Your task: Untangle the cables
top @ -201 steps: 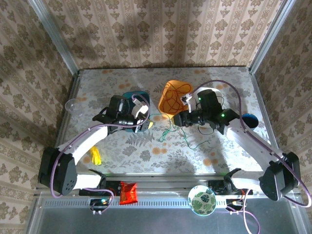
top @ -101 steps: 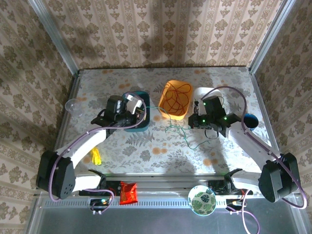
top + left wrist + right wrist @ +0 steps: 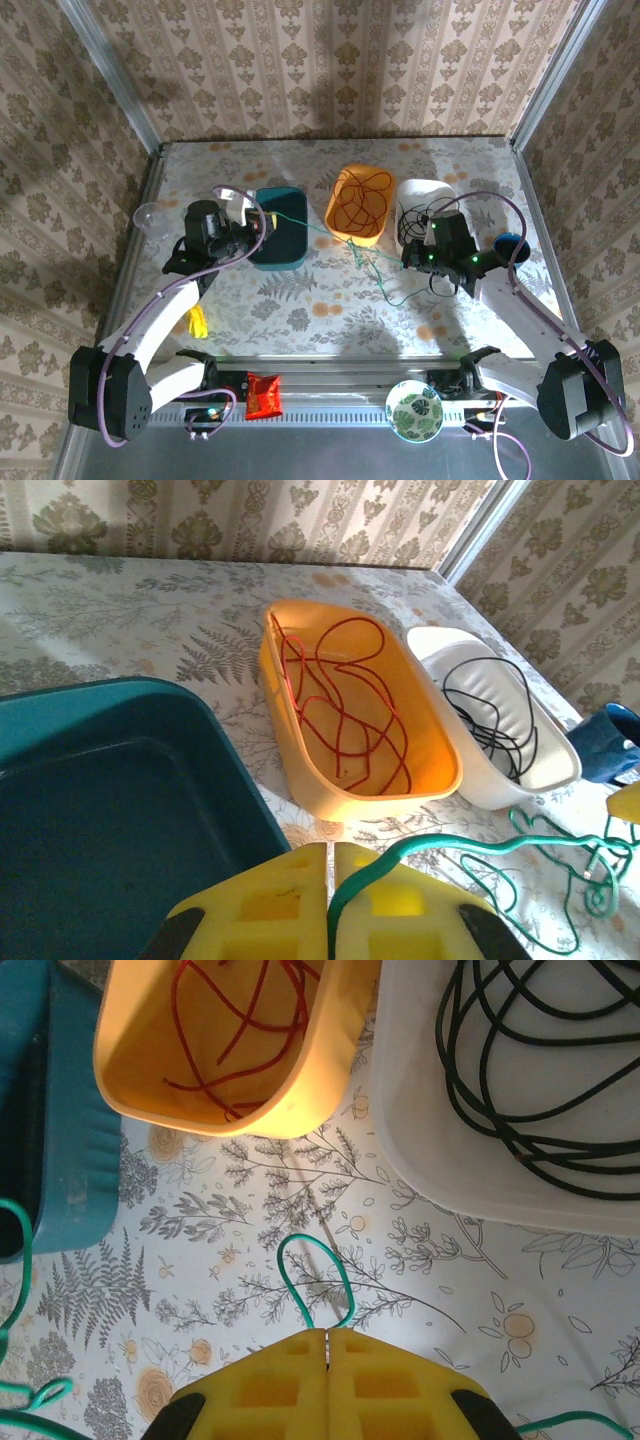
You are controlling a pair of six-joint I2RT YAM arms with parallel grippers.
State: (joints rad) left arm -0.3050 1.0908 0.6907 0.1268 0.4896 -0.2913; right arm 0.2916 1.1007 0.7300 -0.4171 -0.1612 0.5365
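You have the green cable (image 3: 372,868) stretched left to right across the table (image 3: 300,300), pinched at both ends. Your left gripper (image 3: 330,880) clamps it beside the teal bin (image 3: 120,810), pointing right. Your right gripper (image 3: 328,1345) clamps it just before the white bin (image 3: 430,1160), arm bent.

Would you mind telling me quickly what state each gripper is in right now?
The left gripper is closed, pinching the green cable.
The right gripper is closed on a loop of the green cable.

Green cable (image 3: 430,841) spans mid-table; tabletop (image 3: 300,310) nearer seems open.
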